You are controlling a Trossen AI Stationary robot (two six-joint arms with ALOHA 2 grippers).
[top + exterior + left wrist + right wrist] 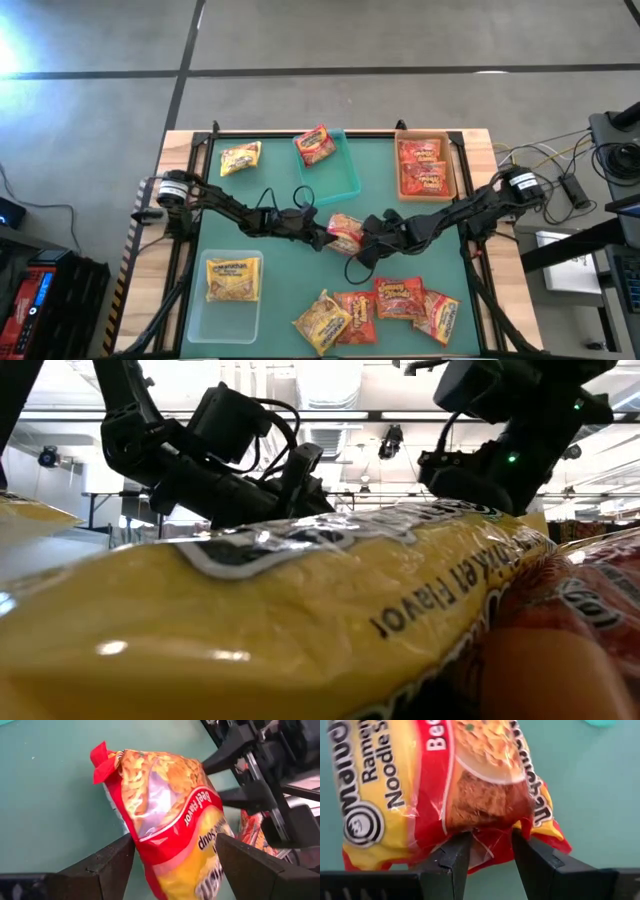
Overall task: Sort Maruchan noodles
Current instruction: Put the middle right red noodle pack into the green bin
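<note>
Two grippers are meeting over the middle of the green table (270,250), with one red-and-yellow beef packet (345,233) between them. The right gripper (362,240) is pinching that packet's crimped red edge between its fingers (452,862). The left gripper (322,236) is standing spread wide, its fingers (107,865) flanking the packet's lower end on either side; whether they are touching it cannot be told. Beyond the grippers, one red packet is lying in the teal bin (345,170) and red ones in the tan bin (450,165). Nearer than the grippers, a yellow packet is resting in the clear bin (228,310), and a loose cluster of packets (385,305) is lying on the table.
</note>
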